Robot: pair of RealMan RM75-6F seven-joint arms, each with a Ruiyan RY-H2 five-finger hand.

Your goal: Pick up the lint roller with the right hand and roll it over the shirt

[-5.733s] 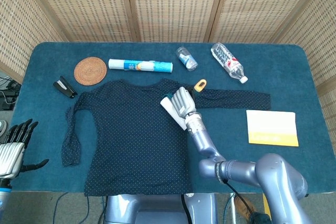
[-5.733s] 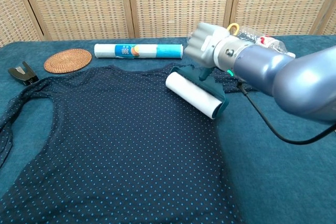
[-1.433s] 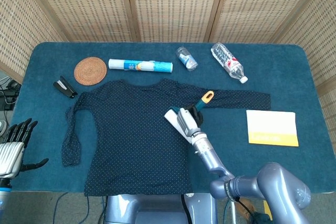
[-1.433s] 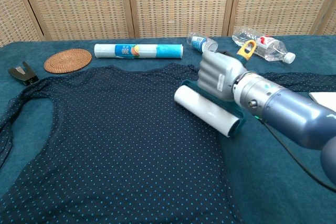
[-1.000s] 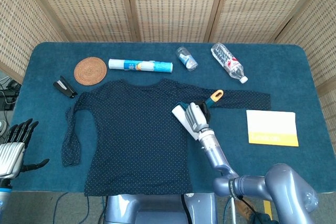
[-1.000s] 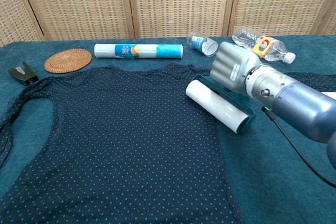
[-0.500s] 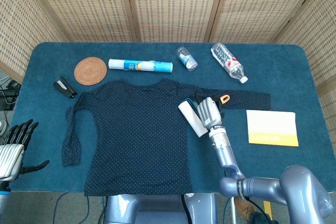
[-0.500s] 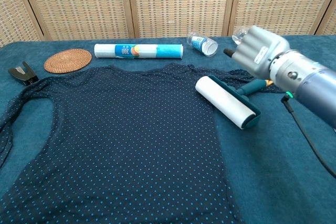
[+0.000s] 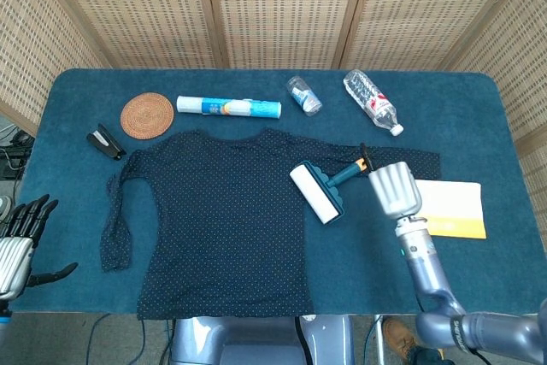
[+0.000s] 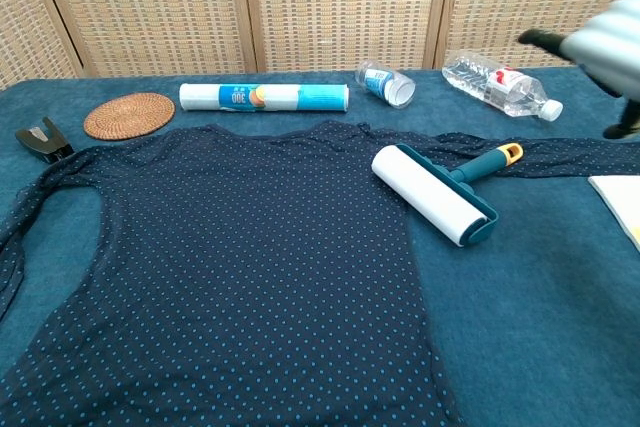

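- We see the white lint roller with its teal frame and orange-tipped handle lying free on the right edge of the dark navy dotted long-sleeved shirt, the handle across the shirt's right sleeve.
- Our silver right hand hangs just right of the roller, clear of it and holding nothing; we cannot tell how its fingers lie.
- Our black-fingered left hand sits well left of the shirt, fingers spread, empty.

Woven rattan folding screen with wooden frames behind, table covered in dark teal cloth, even light
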